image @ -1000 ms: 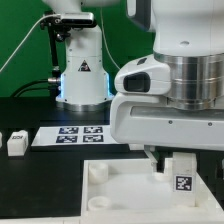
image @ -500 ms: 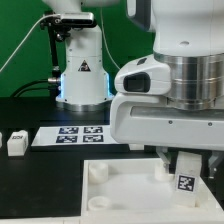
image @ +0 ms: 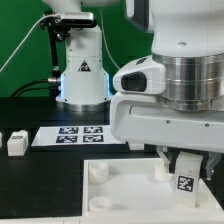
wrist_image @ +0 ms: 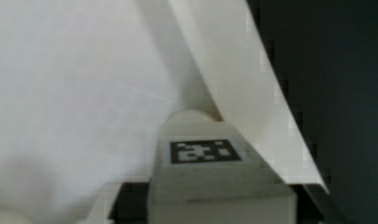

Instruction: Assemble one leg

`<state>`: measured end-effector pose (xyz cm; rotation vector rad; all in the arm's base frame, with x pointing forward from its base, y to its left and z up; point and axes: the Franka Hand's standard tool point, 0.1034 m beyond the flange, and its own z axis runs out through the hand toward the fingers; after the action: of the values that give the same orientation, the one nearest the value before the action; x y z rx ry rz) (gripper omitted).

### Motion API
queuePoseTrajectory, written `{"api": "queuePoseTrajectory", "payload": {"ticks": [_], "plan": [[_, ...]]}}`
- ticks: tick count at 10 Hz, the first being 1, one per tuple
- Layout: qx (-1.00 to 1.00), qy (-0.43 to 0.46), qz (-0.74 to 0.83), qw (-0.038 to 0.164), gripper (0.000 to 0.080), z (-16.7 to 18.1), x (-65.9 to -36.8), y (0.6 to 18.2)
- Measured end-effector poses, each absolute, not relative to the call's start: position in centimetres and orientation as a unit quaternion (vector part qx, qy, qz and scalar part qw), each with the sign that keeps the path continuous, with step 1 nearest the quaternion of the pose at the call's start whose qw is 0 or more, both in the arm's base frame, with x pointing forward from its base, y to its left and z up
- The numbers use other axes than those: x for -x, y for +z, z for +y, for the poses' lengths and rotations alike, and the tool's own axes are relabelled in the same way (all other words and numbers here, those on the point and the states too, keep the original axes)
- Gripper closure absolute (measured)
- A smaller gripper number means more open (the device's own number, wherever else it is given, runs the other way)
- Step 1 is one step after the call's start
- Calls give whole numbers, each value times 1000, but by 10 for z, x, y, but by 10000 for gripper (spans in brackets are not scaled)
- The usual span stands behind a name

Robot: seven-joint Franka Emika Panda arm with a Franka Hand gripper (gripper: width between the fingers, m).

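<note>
My gripper [image: 185,160] is shut on a leg [image: 186,172], a small white block with a black-and-white tag facing the camera. It holds the leg slightly tilted, low over the right part of the large white square part [image: 120,195], beside a round corner socket [image: 160,169]. In the wrist view the leg [wrist_image: 205,150] sits between my dark fingers [wrist_image: 133,205], with its tag on the face toward the camera and the white part [wrist_image: 79,90] behind it. Whether the leg's lower end touches the part is hidden.
The marker board [image: 80,134] lies on the black table behind the square part. Another leg [image: 16,143] stands at the exterior view's left, with a further one cut off at the edge [image: 2,137]. The arm's base [image: 84,80] stands at the back.
The held leg has tipped a little and shifted slightly toward the exterior view's right. Over the last half second almost nothing has moved.
</note>
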<state>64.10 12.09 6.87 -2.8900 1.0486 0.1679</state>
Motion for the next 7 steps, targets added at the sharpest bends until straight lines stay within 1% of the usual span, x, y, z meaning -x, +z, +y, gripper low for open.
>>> {"api": "queuePoseTrajectory", "payload": {"ticks": [2,3,7], "plan": [[887,58,457,25,508,122,-641,69],[869,59,490,23,508,122,-641,69],[708,68,703,18,508,123,-643,70]]}}
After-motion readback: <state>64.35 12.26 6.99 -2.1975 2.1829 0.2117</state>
